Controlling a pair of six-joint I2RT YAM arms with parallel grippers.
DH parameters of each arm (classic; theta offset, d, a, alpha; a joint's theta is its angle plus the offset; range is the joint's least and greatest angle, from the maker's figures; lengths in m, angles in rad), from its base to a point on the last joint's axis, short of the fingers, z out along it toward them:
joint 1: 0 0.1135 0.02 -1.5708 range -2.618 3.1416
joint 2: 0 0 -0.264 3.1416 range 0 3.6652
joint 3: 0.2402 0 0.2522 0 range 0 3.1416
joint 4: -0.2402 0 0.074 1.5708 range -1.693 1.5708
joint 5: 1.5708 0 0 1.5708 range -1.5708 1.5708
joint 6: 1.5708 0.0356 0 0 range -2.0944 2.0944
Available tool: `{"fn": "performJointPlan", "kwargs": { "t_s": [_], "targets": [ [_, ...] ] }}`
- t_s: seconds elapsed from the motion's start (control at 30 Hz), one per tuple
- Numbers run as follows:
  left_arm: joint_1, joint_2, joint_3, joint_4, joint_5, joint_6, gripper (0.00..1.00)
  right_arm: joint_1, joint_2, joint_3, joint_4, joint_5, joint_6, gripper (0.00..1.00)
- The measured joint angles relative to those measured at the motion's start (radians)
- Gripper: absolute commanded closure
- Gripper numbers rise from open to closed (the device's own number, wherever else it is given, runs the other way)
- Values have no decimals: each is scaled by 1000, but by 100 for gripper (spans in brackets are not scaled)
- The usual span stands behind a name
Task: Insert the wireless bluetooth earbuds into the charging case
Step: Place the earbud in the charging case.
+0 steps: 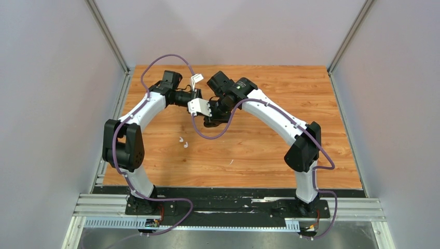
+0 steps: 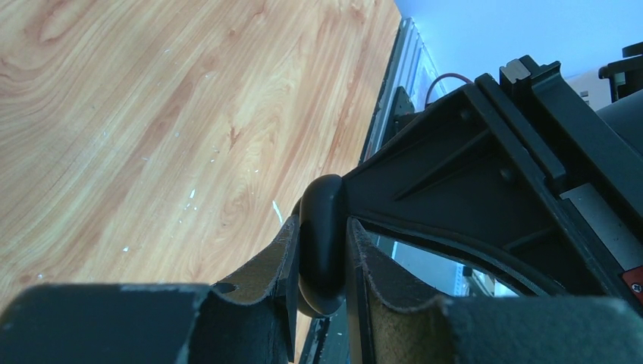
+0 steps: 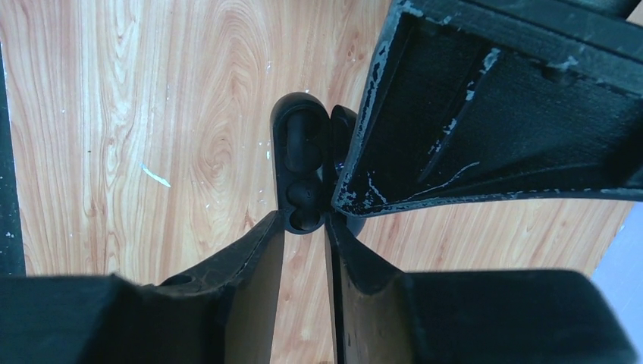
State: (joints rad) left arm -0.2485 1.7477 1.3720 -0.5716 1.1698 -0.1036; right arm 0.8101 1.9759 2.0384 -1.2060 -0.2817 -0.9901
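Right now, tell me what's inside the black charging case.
In the black charging case, the lower well looks empty. The upper well is too dark to judge. A finger of the left gripper hides most of the lid.

No readable text or numbers, small white tag (image 1: 197, 79) too blurred to read

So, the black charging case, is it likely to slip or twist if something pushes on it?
Probably stiff: the charging case looks like a hard moulded shell. It may slip or pivot, since its edge is rounded and glossy and the left gripper pinches only a narrow part. It looks small beside the fingers, so likely light.
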Motion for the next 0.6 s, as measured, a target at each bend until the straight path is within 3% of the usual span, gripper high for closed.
{"fn": "performJointPlan", "kwargs": {
  "t_s": [0.17, 0.3, 0.6],
  "targets": [
    [0, 5, 6, 0, 0, 2, 100, -16, -3, 3, -4, -2, 17, 65],
    [0, 12, 12, 0, 0, 4, 100, -49, -31, 4, -16, -31, 26, 56],
    [0, 43, 31, -10, 11, 9, 100, -131, -173, -43, 36, -126, 179, 55]
  ]
}}
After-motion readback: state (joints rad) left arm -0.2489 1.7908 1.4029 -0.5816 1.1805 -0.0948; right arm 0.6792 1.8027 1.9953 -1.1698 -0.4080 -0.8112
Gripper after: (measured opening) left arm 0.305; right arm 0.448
